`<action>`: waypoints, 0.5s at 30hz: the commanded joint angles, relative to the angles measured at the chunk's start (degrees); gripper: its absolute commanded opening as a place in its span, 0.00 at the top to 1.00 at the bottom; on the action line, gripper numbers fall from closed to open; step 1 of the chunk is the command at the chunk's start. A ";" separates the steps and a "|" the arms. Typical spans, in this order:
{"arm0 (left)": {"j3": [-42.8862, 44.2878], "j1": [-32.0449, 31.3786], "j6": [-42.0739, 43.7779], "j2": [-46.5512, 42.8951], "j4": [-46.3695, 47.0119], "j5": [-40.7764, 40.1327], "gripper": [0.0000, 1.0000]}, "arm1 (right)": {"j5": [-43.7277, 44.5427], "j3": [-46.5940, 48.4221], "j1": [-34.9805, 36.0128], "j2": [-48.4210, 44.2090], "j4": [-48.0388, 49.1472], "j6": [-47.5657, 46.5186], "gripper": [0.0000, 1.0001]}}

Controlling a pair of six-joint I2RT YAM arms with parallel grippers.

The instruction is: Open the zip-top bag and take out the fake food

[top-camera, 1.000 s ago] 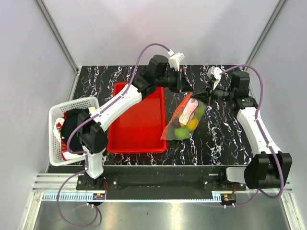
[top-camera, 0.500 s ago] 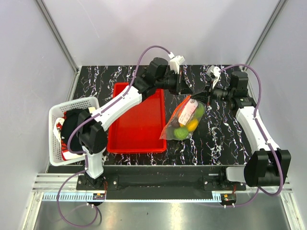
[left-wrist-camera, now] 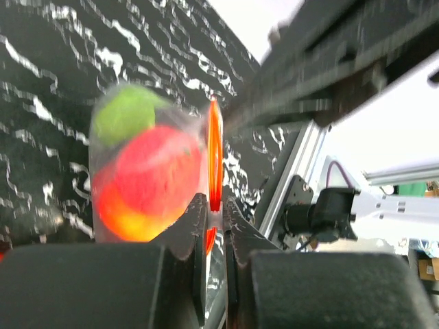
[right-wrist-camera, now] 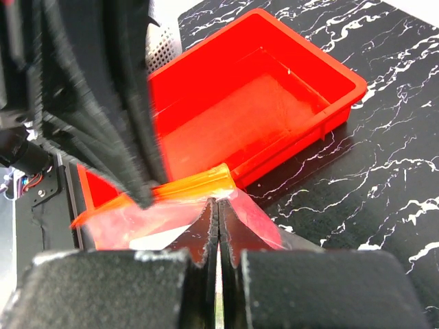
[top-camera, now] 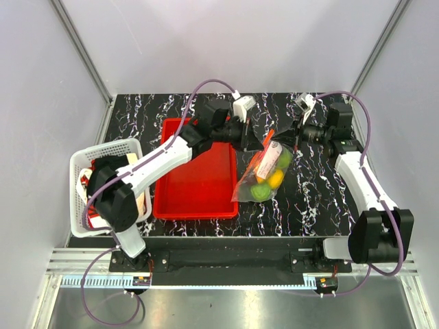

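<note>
left gripper and right gripper clamp a clear, crinkly, likely limp and slippery plastic zip-top bag at its stiffer red-orange zip strip.

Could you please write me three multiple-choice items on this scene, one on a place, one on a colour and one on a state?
1. The bag is: A. in the tray; B. right of the tray; C. left of the tray.
2. The bag's zip strip is: A. blue; B. orange-red; C. green.
3. The grippers are: A. both open; B. both shut on the bag; C. both away from the bag.
Key: 1 B, the top view shows it beside the tray's right rim. 2 B, the left wrist view shows it orange-red. 3 B, the left gripper pinches the zip strip, the right gripper the bag's edge.
</note>
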 commanded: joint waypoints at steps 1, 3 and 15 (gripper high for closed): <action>-9.48 -1.44 0.90 -8.04 -1.16 1.13 1.00 | 4.32 3.21 -1.25 2.83 6.82 0.73 1.00; -14.06 -2.67 0.20 -12.24 0.32 0.25 1.00 | 4.67 3.74 -1.25 4.32 7.09 0.73 1.00; -38.95 -14.00 -11.75 -24.49 14.21 -6.25 1.00 | 7.05 7.08 -3.10 8.81 7.35 0.12 1.00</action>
